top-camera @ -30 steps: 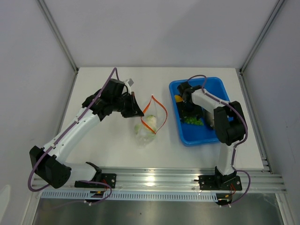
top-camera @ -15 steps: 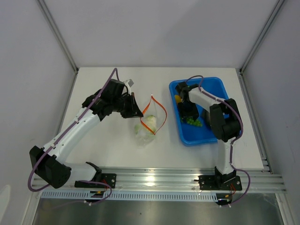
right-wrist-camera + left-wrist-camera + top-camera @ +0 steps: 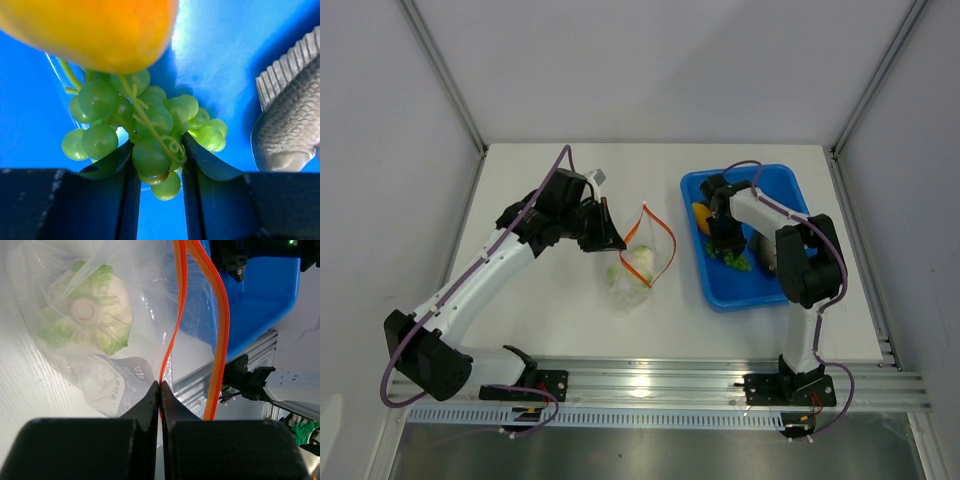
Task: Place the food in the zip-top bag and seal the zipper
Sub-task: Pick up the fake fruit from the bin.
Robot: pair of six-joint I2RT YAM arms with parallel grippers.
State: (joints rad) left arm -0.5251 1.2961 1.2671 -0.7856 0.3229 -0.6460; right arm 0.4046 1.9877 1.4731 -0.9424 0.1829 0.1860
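Observation:
The clear zip-top bag lies mid-table with a white and green toy food inside. Its orange-red zipper stands up in an open loop. My left gripper is shut on the near strip of the zipper, pinching it at the fingertips. In the blue tray, my right gripper has its jaws pressed against both sides of a bunch of green grapes. A yellow-orange piece sits just beyond the grapes, and a grey fish lies to the right.
The blue tray's wall rises close to the right of the bag's mouth. The right arm reaches over the tray. The aluminium rail runs along the table's near edge.
My right gripper's jaws have narrowed onto the green grapes in the tray. The left gripper and the bag have stayed where they were.

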